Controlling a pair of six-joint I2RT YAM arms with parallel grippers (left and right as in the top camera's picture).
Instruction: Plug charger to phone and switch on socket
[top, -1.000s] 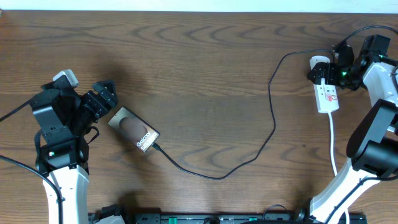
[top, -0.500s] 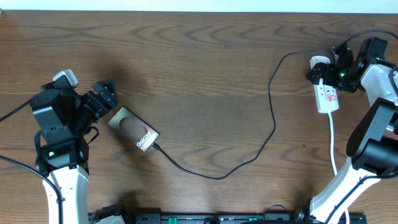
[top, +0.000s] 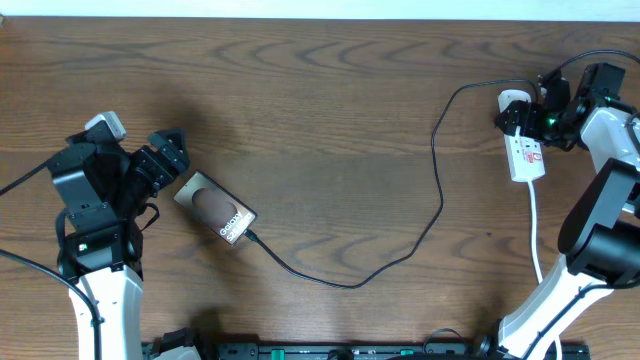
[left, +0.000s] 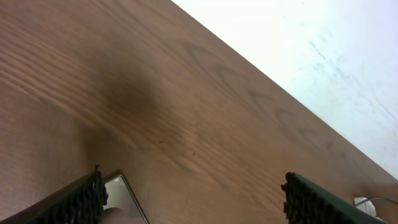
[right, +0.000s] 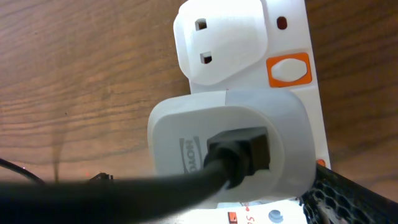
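The phone (top: 215, 208) lies screen up at the left, "Galaxy" lettering at its near end, with the charger (top: 420, 235), a thin black cable, running into that end. The cable loops right and up to a white plug head (top: 513, 99) seated in the socket (top: 527, 157). My left gripper (top: 165, 160) is open just left of the phone; the left wrist view shows its fingers (left: 193, 193) wide apart and one phone corner (left: 124, 199). My right gripper (top: 540, 115) hovers at the socket's plug end, its fingers (right: 205, 186) spread around the plug head (right: 230, 149). An orange switch (right: 288, 68) sits beside an unused outlet.
The socket's white cord (top: 535, 235) runs toward the front edge at the right. A black rail (top: 330, 350) lies along the front edge. The table's far edge (left: 261, 74) meets a pale floor.
My right gripper has shifted slightly by the socket's plug end. The left arm, phone and cable have not moved.
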